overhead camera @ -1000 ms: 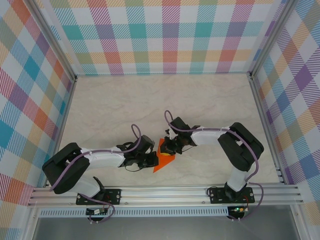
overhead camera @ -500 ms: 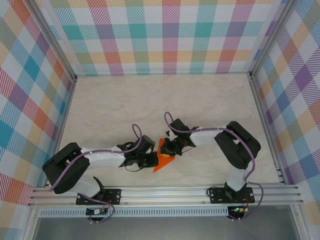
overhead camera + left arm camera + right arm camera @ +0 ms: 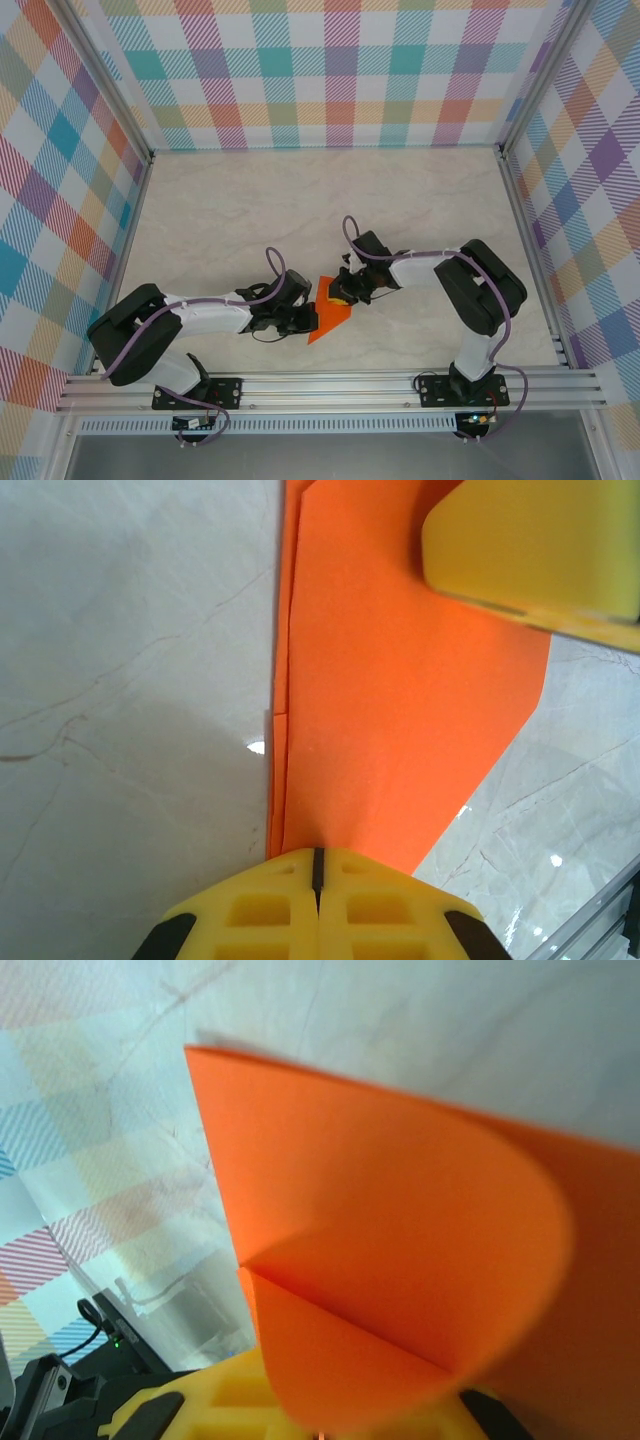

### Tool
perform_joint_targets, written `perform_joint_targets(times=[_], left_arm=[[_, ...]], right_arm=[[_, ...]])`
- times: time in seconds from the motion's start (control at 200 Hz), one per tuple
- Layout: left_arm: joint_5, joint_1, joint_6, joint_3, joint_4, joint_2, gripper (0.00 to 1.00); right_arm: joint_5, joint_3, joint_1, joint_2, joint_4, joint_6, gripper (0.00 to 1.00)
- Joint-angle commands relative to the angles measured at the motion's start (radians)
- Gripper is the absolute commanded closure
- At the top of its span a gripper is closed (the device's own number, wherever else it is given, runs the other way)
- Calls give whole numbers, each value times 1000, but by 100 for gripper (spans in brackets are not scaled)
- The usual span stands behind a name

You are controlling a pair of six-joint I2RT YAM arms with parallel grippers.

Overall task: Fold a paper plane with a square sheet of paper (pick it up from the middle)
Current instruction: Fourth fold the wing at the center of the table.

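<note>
Down by the near edge of the marble table (image 3: 250, 210), about halfway along it, both arms reach in towards each other. The left gripper (image 3: 305, 318) lies low on the surface, and its wrist view shows the two yellow fingers pressed together (image 3: 318, 865), pinching the near edge of the folded orange paper sheet (image 3: 400, 710). Layered edges run along the sheet's left side, flat on the tabletop (image 3: 130, 680), and a yellow finger (image 3: 530, 540) of the other arm sits over its far corner.

From above, the orange sheet (image 3: 330, 320) shows as a small pointed shape between the two grippers, its tip aimed at the near edge. Just beyond it, the right gripper (image 3: 342, 292) comes in from the right. On that wrist camera the paper (image 3: 400, 1230) rises from the closed-up yellow fingers (image 3: 320, 1425) and curls over in a rounded bend, with a crease running across it.
</note>
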Motion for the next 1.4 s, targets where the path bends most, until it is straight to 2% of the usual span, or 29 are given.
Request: perform_joint_targets(times=[0.0, 0.315, 0.515, 0.9, 1.125, 1.25, 1.395], left_arm=[[-142, -11, 22, -85, -265, 109, 97], [-145, -14, 22, -82, -268, 112, 97], [-147, -17, 23, -76, -274, 115, 97], [-148, -22, 27, -64, -286, 110, 97], [-151, -26, 24, -44, -298, 110, 97], [-152, -28, 21, -38, -294, 108, 97], [-152, -29, 28, -21, -307, 113, 97]], right_arm=[[161, -11, -38, -14, -18, -82, 89], [257, 0, -49, -48, -44, -111, 89], [262, 8, -88, -28, -32, -114, 88], [222, 100, -146, -15, -114, -161, 88], [178, 97, -147, -142, -176, -156, 86], [74, 55, -121, -182, -129, -126, 86], [29, -5, -40, -189, -70, -71, 88]])
